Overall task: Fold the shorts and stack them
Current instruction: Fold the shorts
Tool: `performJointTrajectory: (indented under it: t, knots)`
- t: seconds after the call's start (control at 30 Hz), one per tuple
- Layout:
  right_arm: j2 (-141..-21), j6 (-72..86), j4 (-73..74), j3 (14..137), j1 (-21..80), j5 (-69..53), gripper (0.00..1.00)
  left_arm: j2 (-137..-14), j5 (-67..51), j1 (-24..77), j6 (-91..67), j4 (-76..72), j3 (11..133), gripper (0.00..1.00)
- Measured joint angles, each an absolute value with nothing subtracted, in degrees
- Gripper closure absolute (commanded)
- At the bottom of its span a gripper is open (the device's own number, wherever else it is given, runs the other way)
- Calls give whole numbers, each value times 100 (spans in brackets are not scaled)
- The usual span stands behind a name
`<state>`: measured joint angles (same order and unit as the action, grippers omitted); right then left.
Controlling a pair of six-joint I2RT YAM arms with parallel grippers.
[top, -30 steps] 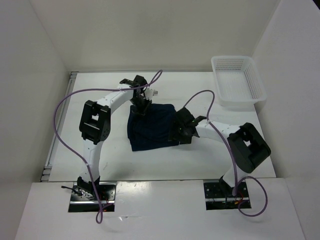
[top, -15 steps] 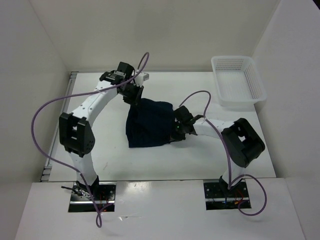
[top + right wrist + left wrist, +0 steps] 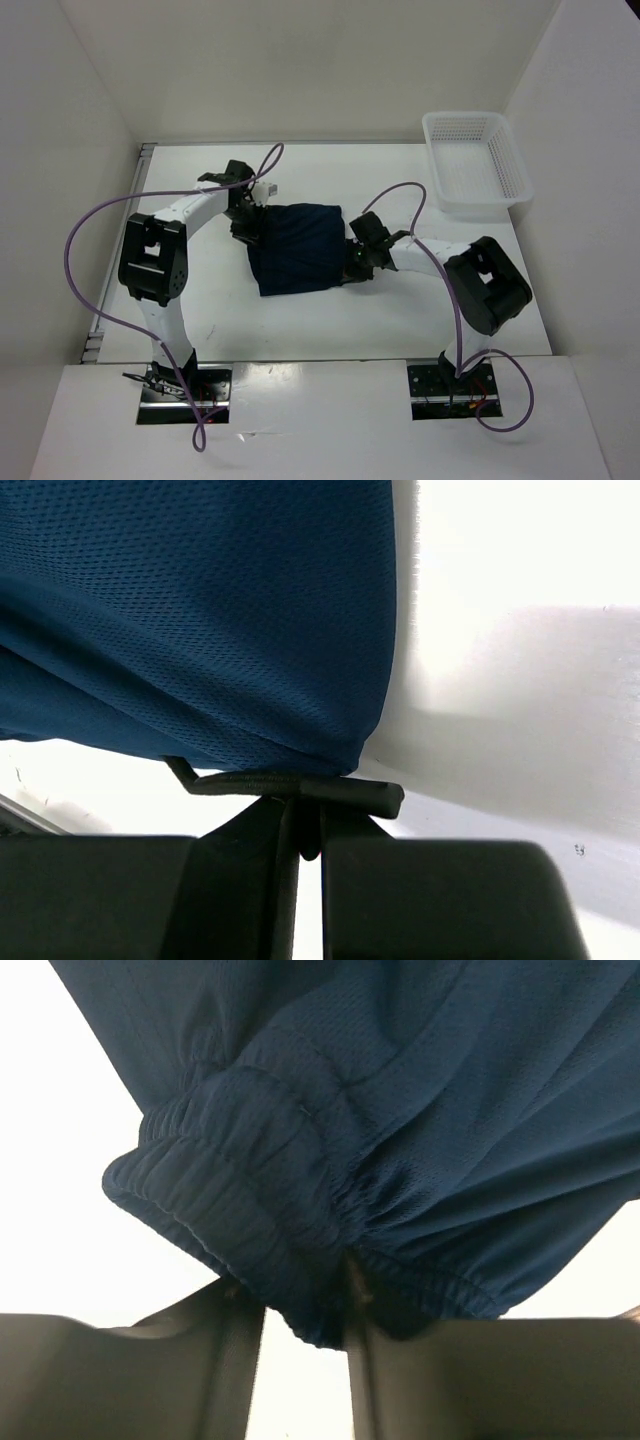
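Note:
The dark navy shorts (image 3: 297, 248) lie folded on the white table between my two arms. My left gripper (image 3: 249, 214) is at their left edge. In the left wrist view its jaws stand apart (image 3: 305, 1345), and a fold of the gathered elastic waistband (image 3: 270, 1240) hangs down between the fingertips (image 3: 205, 1360). My right gripper (image 3: 357, 256) is at the shorts' right edge. In the right wrist view it is shut (image 3: 308, 815) on the edge of the mesh fabric (image 3: 200, 610). A thin dark cord-like strip (image 3: 290, 783) lies across its tips.
A white mesh basket (image 3: 476, 203) stands at the back right of the table. White walls close in the table on the left, back and right. Purple cables loop above both arms.
My left gripper has moved to the left, and its jaws have widened. The right gripper closed at the right edge and stays there.

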<state>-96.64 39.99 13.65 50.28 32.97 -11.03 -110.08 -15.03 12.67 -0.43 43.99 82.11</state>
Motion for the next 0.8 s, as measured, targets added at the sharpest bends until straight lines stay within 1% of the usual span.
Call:
performJointTrajectory:
  t: [0.03, 0.1, 0.13, 0.23, 0.37, 0.43, 0.47, 0.53, 0.57, 0.63, 0.67, 0.73, 0.77, 0.8]
  knots:
    - [-9660, 3997, 1367, 5026, 3295, -1103, 86, -11008, -1476, 1280, -38, 4364, 8211, 53]
    - [-9620, 3979, 1376, 5009, 3295, -1090, 77, -11008, -1452, 1288, -27, 4303, 8211, 48]
    - [-9581, 3964, 1393, 4984, 3295, -1072, 63, -11008, -1439, 1286, -30, 4289, 8211, 44]
    - [-9397, 3879, 1570, 4915, 3293, -993, 47, -11000, -1400, 1284, -25, 4281, 8213, 38]
    - [-8941, 3667, 2016, 4906, 3284, -895, 41, -10910, -1363, 1282, -30, 4366, 8221, 34]
    - [-8484, 3575, 2239, 4906, 3284, -808, 41, -10792, -1356, 1282, -23, 4471, 8256, 31]
    - [-8232, 3538, 2320, 4908, 3284, -775, 42, -10724, -1358, 1282, -23, 4530, 8294, 31]
    - [-7734, 3487, 2401, 4930, 3284, -729, 49, -10589, -1369, 1282, -25, 4652, 8412, 31]
    - [-7553, 3472, 2416, 4963, 3284, -716, 59, -10532, -1382, 1282, -25, 4713, 8495, 30]
    - [-7332, 3430, 2397, 5094, 3284, -683, 70, -10422, -1413, 1282, -23, 4772, 8667, 30]
    - [-7330, 3424, 2364, 5164, 3284, -674, 78, -10366, -1437, 1282, -23, 4775, 8737, 30]
    - [-7500, 3385, 2314, 5301, 3284, -681, 87, -10337, -1437, 1282, -23, 4755, 8823, 30]
    - [-7673, 3350, 2298, 5389, 3299, -692, 93, -10344, -1415, 1282, -23, 4724, 8844, 30]
    - [-7881, 3310, 2285, 5485, 3343, -679, 95, -10396, -1367, 1282, -21, 4700, 8871, 29]
